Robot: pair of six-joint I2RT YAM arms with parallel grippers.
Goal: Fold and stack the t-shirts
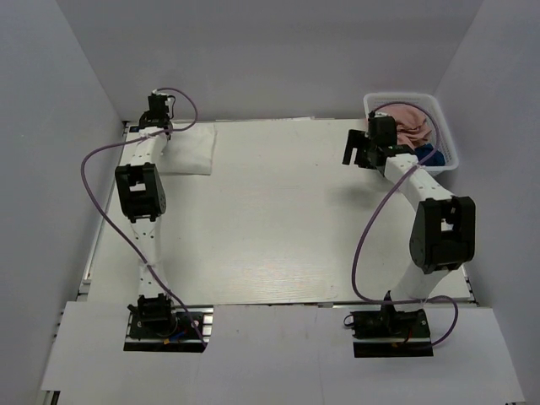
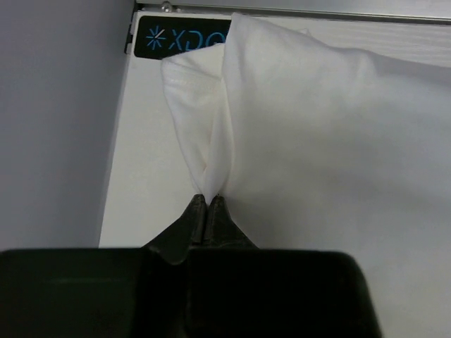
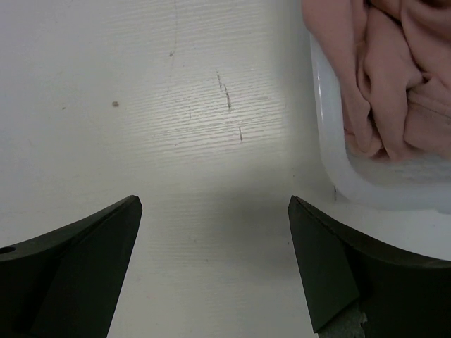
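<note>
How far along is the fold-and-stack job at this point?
Done: the white shirt lies roughly folded at far left. In hand: the left end effector is shut on its edge. Left: the pink shirt and navy shirt sit bunched in the basket; the right end effector is open beside it, empty.

The white wood-grain table (image 1: 270, 219) is carrying a white plastic basket (image 1: 403, 96), which is sitting at its far right corner. Well to the left of the basket, along the same far edge, a white t-shirt (image 1: 190, 150) is lying, partly covering a black label (image 2: 176, 39).
</note>
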